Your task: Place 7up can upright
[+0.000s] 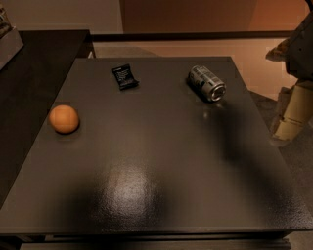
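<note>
Can (207, 83) lies on side, far-right of tabletop (146, 161), shiny top twd camera, so not yet upright. Claw (292, 114) at right edge, off tabletop, apart from can; fully open. Orange (64, 118), black packet (124, 77) well apart from can, prob no obstacle.

A square dark grey table (161, 122) fills the view, and overhead light leaves a soft glare patch (134, 188) near its front edge. A black counter (34, 73) stands close against its left side. Behind the table lies pale floor (244, 53), then a dark rail (195, 35) below an orange-brown wall (195, 14). The wall turns white towards the left.
</note>
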Robot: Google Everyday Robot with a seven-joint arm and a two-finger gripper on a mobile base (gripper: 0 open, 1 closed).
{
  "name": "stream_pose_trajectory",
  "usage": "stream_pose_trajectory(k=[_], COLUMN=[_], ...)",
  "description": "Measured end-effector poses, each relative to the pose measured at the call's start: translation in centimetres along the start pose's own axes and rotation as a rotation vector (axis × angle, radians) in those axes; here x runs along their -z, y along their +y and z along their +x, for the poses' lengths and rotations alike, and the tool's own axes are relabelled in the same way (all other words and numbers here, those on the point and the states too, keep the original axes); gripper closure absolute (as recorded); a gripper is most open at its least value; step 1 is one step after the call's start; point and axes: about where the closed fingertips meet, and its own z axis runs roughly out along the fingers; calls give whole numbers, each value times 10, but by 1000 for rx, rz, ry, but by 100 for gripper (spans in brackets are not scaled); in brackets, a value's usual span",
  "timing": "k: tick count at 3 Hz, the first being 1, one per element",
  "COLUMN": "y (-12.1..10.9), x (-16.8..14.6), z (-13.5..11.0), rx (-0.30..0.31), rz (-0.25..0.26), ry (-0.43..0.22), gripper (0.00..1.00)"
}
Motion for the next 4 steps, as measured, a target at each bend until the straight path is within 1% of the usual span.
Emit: stream_pose_trajectory(k=[1,2,3,4], y=[0,-16,-44,-78], x=[0,-19,-53,-80], z=[0,-6,-20,-30], rx=[0,-31,-93,-211], rz=[0,-33,-52,-34], ry=[0,6,55,134], gripper=[0,0,0,0])
